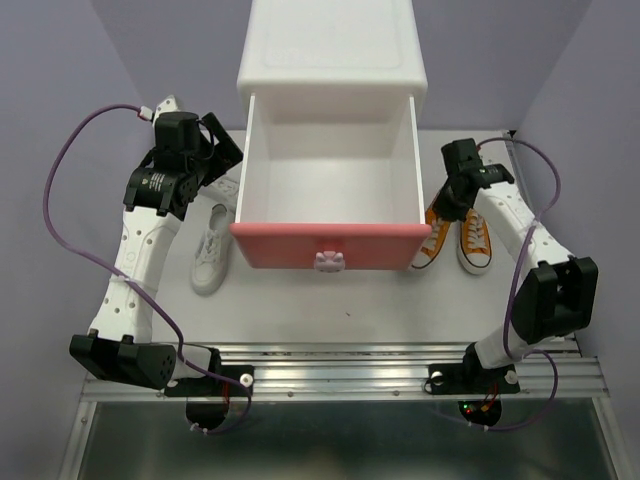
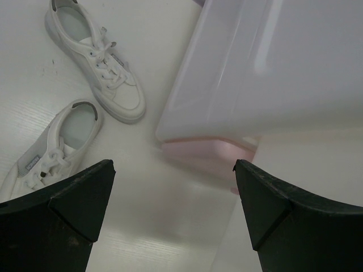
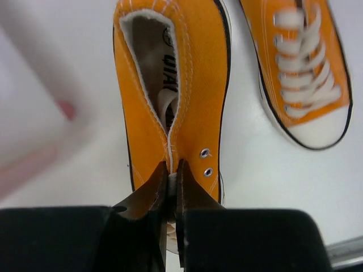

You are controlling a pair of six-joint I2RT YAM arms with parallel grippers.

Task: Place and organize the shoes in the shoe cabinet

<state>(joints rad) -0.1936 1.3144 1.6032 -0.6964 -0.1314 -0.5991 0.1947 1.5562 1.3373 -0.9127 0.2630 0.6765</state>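
The white shoe cabinet (image 1: 330,50) stands at the back, its upper drawer (image 1: 330,243) pulled out, with a pink front and a bunny knob (image 1: 329,262); the drawer is empty. Two white sneakers (image 1: 212,250) lie left of it and show in the left wrist view (image 2: 108,73) (image 2: 51,150). Two orange sneakers (image 1: 474,240) lie to its right. My right gripper (image 3: 171,175) is shut on the left orange sneaker (image 3: 193,85) at its upper by the eyelets. My left gripper (image 2: 173,192) is open and empty, above the table beside the drawer's left side (image 2: 266,73).
The second orange sneaker (image 3: 303,68) lies just right of the held one. The drawer's right wall (image 1: 415,160) is close to the right arm. A metal rail (image 1: 340,360) runs along the table's near edge.
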